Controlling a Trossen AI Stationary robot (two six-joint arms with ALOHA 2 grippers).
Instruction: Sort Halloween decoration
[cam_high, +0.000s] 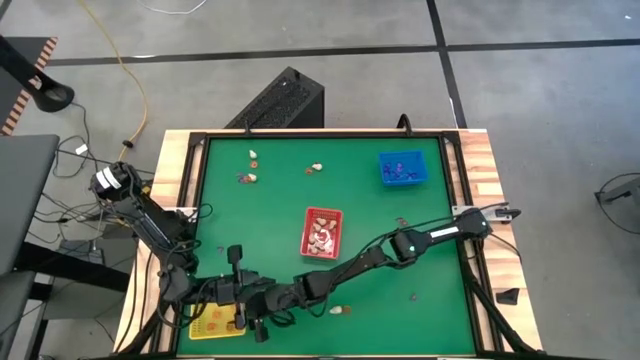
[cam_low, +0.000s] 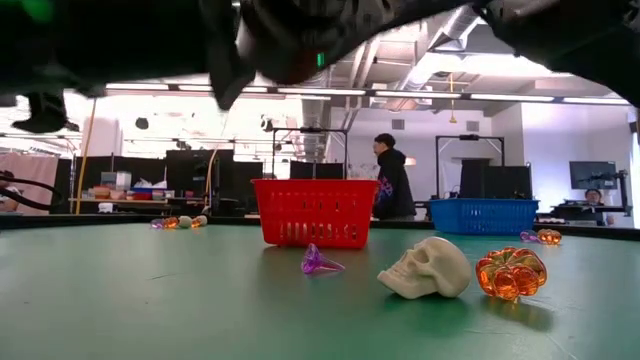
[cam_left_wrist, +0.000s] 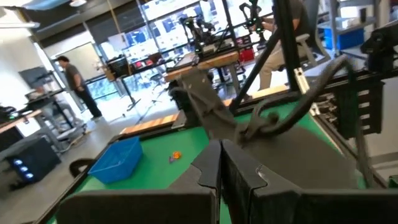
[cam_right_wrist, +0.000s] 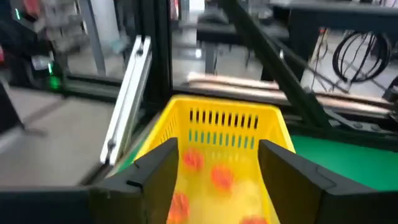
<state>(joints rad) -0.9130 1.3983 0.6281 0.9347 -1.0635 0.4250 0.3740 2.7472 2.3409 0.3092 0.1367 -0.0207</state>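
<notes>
Small trinkets lie scattered on the green mat: a cream skull (cam_low: 425, 268), an orange pumpkin (cam_low: 511, 273) and a purple piece (cam_low: 320, 262) near the front, and others by the far edge (cam_high: 246, 178). Several orange pumpkins (cam_right_wrist: 219, 177) lie in the yellow tray (cam_right_wrist: 227, 118). My right gripper (cam_right_wrist: 214, 171) hovers open over that tray (cam_high: 205, 325) at the near left corner, with nothing between its fingers. My left gripper (cam_left_wrist: 221, 168) is shut and empty beside it, pointing across the table toward the blue tray (cam_left_wrist: 118, 158).
A red tray (cam_high: 322, 232) with pale trinkets stands mid-table, and a blue tray (cam_high: 402, 168) with purple ones at the far right. My right arm (cam_high: 400, 245) stretches slantwise across the mat's near half. People stand in the room beyond the table (cam_low: 392, 180).
</notes>
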